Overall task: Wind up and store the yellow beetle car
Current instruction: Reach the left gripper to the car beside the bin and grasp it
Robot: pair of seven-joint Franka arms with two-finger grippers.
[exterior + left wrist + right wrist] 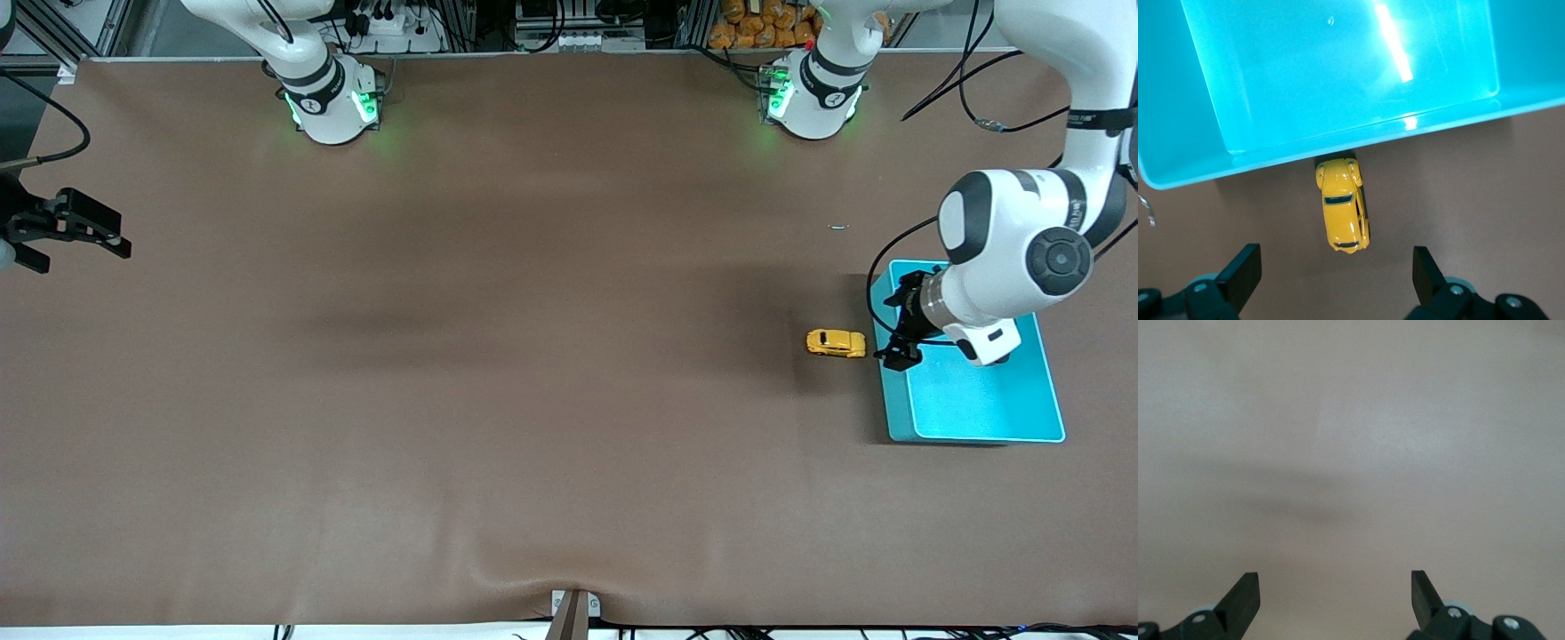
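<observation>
Reaching for the car [836,343] beside the bin [898,418]: left gripper [896,331] spread, empty; next, descend and clench; right gripper [67,233] waits, spread.

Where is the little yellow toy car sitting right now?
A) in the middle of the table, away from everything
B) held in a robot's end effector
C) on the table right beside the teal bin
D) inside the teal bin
C: the yellow beetle car rests on the brown table against the teal bin's outer wall, with no end effector gripping it.
</observation>
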